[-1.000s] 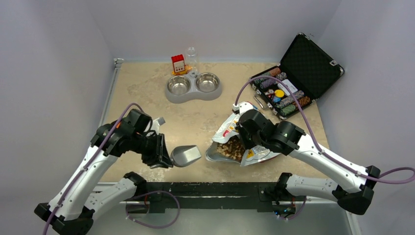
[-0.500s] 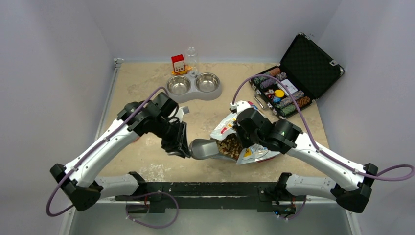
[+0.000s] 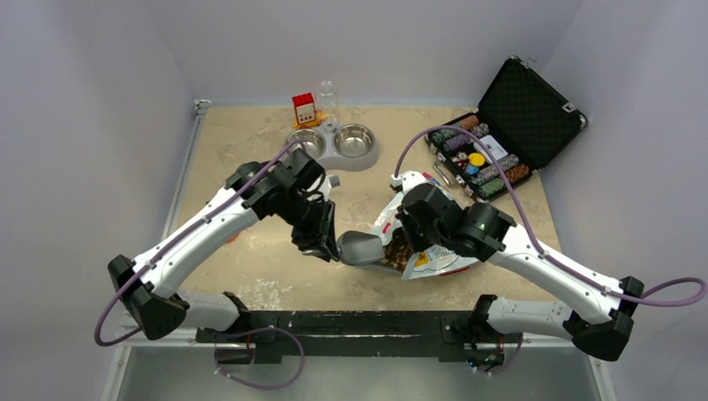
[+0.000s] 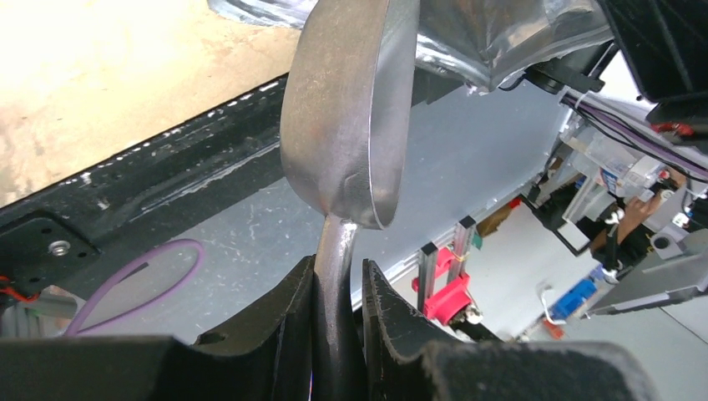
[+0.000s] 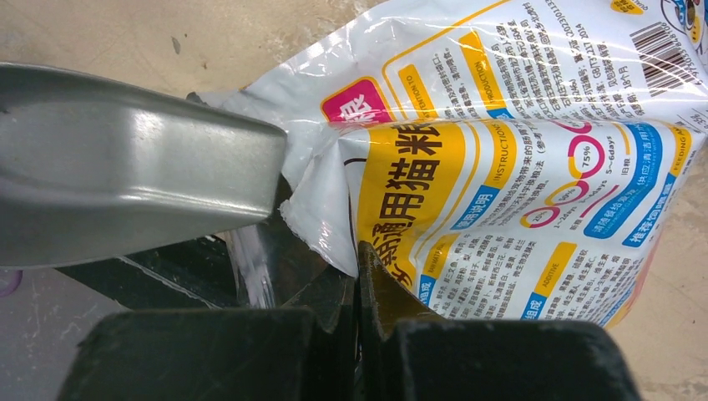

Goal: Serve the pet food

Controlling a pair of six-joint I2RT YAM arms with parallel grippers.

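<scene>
My left gripper (image 3: 327, 249) (image 4: 338, 271) is shut on the handle of a metal scoop (image 3: 361, 248) (image 4: 346, 109). The scoop's bowl reaches right to the open mouth of the white-and-yellow printed bag (image 3: 434, 261) (image 5: 518, 167). Brown pet food (image 3: 400, 243) shows inside the bag, just past the scoop's tip. My right gripper (image 3: 415, 236) (image 5: 357, 259) is shut on the bag's torn upper edge and holds the mouth open. In the right wrist view the scoop (image 5: 125, 159) lies at the left, its front end in front of the bag's edge. A grey double bowl (image 3: 330, 146) stands at the back, both steel cups empty.
An open black case of poker chips (image 3: 501, 134) sits at the back right. A small red-and-white box (image 3: 304, 109) and a clear bottle (image 3: 326, 96) stand behind the bowl. A black rail (image 3: 351, 322) runs along the table's near edge.
My left arm has swung right and forward with the scoop, from clear of the bag to its bowl at the bag's mouth. The right gripper has kept its hold.
</scene>
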